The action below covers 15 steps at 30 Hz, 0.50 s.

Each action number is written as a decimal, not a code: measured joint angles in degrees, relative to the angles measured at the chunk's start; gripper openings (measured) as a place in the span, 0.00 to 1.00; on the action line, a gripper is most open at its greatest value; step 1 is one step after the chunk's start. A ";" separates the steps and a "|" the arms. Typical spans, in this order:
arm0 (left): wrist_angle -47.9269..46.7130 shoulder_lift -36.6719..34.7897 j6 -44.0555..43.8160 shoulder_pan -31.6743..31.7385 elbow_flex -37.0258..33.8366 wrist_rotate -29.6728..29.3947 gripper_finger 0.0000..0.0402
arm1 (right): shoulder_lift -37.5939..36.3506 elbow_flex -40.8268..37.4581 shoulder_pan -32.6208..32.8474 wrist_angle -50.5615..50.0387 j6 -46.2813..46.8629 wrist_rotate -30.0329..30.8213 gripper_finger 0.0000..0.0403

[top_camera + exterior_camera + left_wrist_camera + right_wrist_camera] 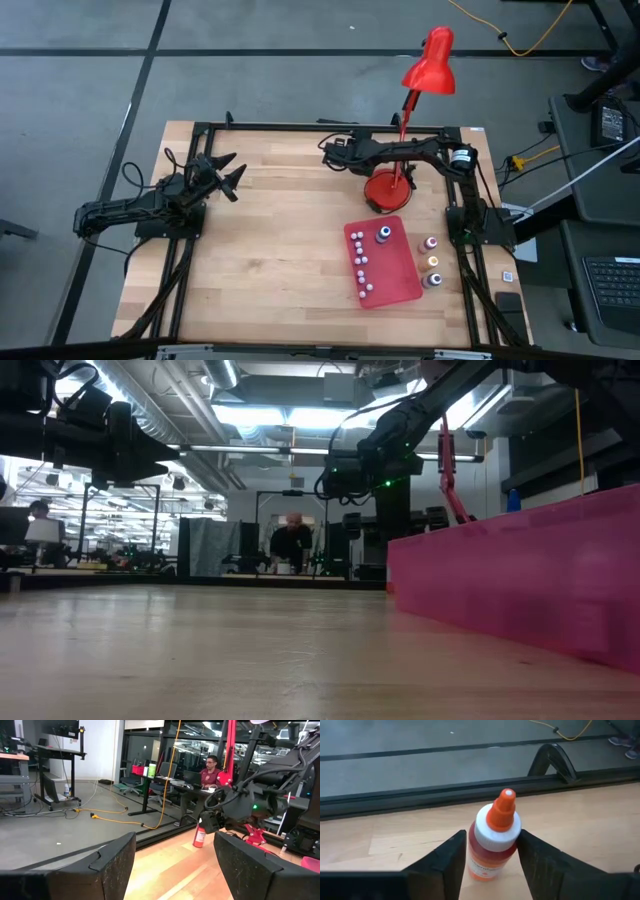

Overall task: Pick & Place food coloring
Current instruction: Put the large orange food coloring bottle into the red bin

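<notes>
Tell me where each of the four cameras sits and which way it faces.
High: overhead, looking straight down on the table; shows both arms, the left gripper and the right gripper.
Low: at table-top height, looking level into the room; the red mat wall is close and an arm shows overhead.
Left wrist: looks past its own spread fingers across to the right arm.
Right wrist: looks past its own fingers, which flank a red bottle.
Shared: both wrist views show that bottle.

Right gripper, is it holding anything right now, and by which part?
The right gripper has its fingers on either side of a red food coloring bottle, around the body just under the white collar. Whether it's firmly gripped cannot be told.
</notes>
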 joint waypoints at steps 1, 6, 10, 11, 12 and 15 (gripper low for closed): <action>-0.01 0.01 0.00 -0.01 0.00 -0.02 0.66 | 0.15 0.04 0.13 0.11 0.00 0.09 0.44; 0.00 0.01 0.00 0.01 0.00 0.00 0.66 | 0.37 0.48 0.40 0.14 0.00 -0.02 0.40; 0.00 0.01 0.00 0.00 0.00 -0.01 0.66 | 0.40 0.48 0.77 0.31 0.09 -0.04 0.36; -0.01 0.01 0.00 0.00 0.00 0.00 0.66 | 0.40 0.50 0.97 0.35 0.15 -0.07 0.35; -0.02 0.01 0.00 0.01 0.00 0.00 0.66 | 0.40 0.50 1.25 0.33 0.17 -0.06 0.34; -0.02 0.01 0.00 0.01 0.00 0.00 0.66 | 0.40 0.50 1.91 0.33 0.17 -0.07 0.31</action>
